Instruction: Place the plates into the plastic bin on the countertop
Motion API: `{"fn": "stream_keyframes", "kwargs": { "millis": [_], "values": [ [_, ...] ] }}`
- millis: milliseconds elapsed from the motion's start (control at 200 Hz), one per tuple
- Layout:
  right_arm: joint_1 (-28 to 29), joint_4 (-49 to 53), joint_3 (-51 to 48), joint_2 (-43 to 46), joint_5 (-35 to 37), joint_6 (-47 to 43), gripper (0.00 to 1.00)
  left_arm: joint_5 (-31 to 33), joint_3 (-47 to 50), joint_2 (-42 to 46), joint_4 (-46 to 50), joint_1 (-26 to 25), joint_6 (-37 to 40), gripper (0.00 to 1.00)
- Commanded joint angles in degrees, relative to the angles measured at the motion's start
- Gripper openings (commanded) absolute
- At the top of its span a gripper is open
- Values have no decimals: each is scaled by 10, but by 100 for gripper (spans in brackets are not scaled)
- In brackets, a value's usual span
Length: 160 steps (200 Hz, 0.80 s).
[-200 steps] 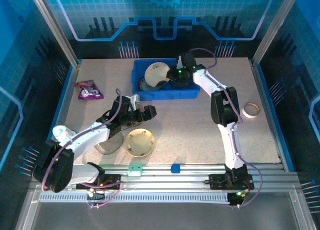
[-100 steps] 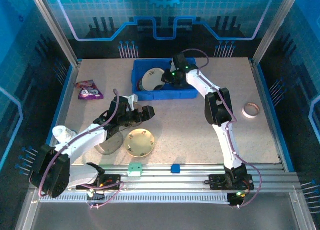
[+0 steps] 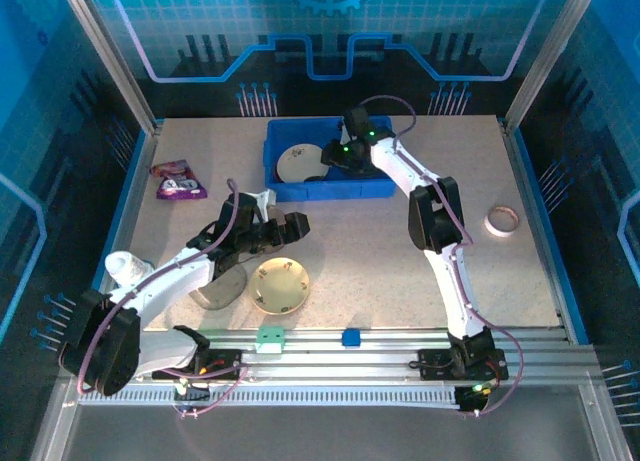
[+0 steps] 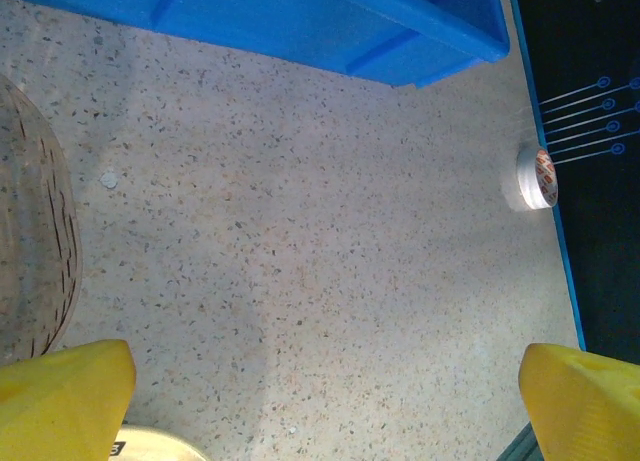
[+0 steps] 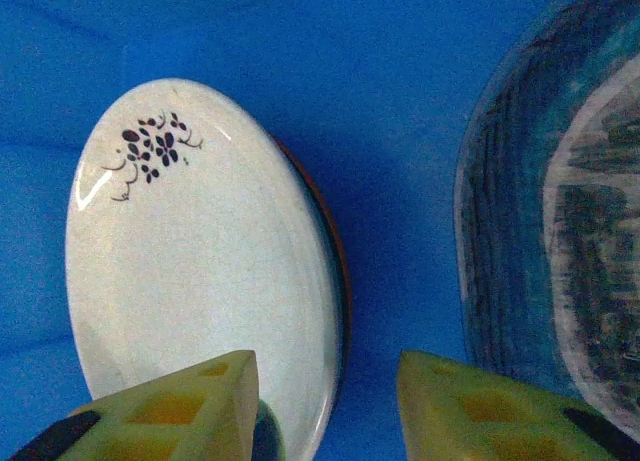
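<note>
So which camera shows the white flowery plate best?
The right wrist view: the white plate is close, its dark flower sprig plain. The top external view shows it as a small pale disc inside the blue bin.

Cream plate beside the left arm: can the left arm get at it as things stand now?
Probably yes. The cream plate lies flat on the countertop, close to the open jaws of the left arm, and nothing covers it.
</note>
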<state>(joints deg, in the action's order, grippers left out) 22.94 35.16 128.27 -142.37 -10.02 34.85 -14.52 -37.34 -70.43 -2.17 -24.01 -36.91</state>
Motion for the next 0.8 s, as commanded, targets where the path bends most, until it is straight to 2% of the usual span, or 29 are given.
{"fn": "stream_keyframes", "kwargs": {
  "millis": [0,130,250,460,795],
  "values": [
    [8,17,8,16,17,-15,42,7,-17,-6,13,6,19,99],
    [8,6,-8,38,27,-23,41,15,-20,-8,21,10,21,99],
    [7,3,-2,41,26,-28,35,14,-19,-6,25,18,19,99],
    [7,-2,22,4,-1,-12,16,23,-9,15,36,24,19,99],
    [10,-18,10,-19,-17,4,13,18,3,44,54,60,21,99]
  ]
}}
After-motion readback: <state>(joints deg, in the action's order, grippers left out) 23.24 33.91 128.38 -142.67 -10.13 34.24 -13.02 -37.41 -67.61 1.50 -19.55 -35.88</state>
